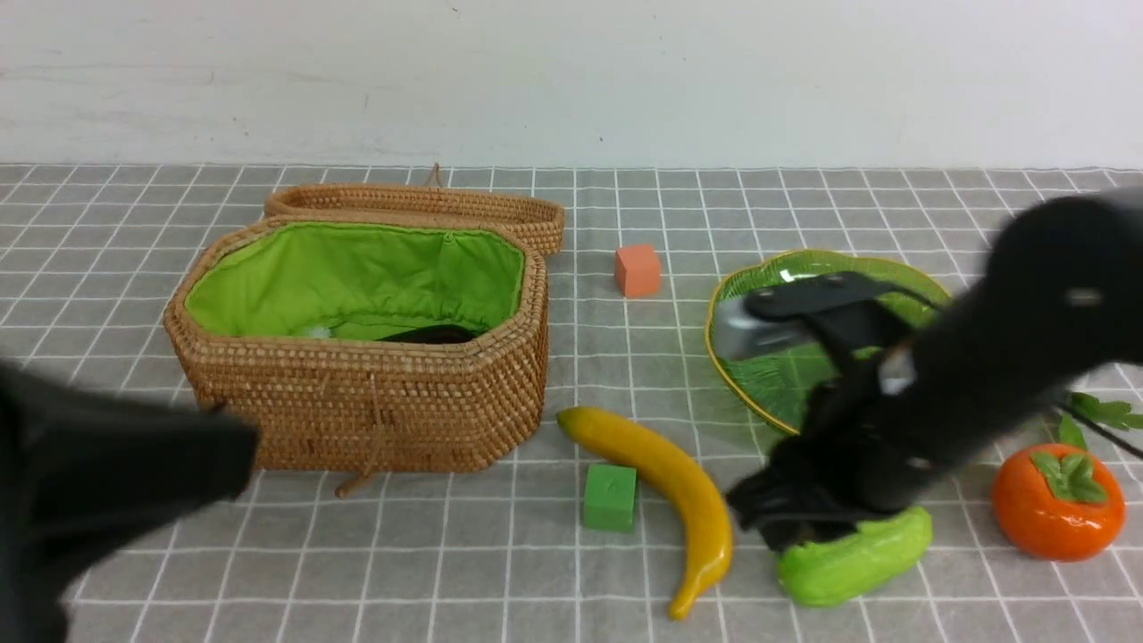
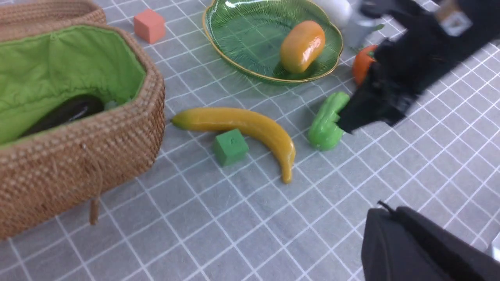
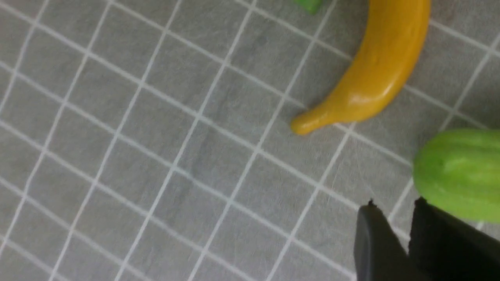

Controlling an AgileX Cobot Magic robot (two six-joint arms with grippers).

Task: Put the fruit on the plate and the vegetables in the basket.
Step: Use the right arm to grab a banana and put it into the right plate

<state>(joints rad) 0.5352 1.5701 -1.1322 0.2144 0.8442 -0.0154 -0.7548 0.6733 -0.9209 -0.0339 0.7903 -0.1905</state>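
1) The left gripper (image 2: pixel 391 210) is clenched, its tips together, with nothing seen between them
2) The right gripper (image 3: pixel 395 203) is released a little, a narrow gap showing between its tips, and it grasps nothing; it hangs over the table (image 1: pixel 500 554) by the gourd (image 1: pixel 855 555)
3) The gourd lies on the table, between the banana (image 1: pixel 674 482) and the persimmon (image 1: pixel 1058 502), partly hidden by the right gripper in the front view; whether the two touch, I cannot tell
4) The banana lies curved on the table, in front of the plate (image 2: pixel 254 43) and apart from it, with the green cube (image 1: pixel 610 497) just beside it
5) The mango (image 2: pixel 302 46) sits on the plate, close to the rim
6) The persimmon sits upright on the table to the robot's right, leafy cap on top, near the radish's green leaves (image 1: pixel 1105 411)
7) The radish (image 2: pixel 336 11) is beside the plate, mostly hidden behind the right arm
8) The eggplant (image 2: pixel 72 111) lies inside the basket (image 1: pixel 375 402), against the green cloth (image 1: pixel 357 268), with a small pale thing near it, too hidden to name
9) The lid (image 1: pixel 420 201) rests behind the open basket
10) The orange cube (image 1: pixel 638 271) stands on the table between basket and plate
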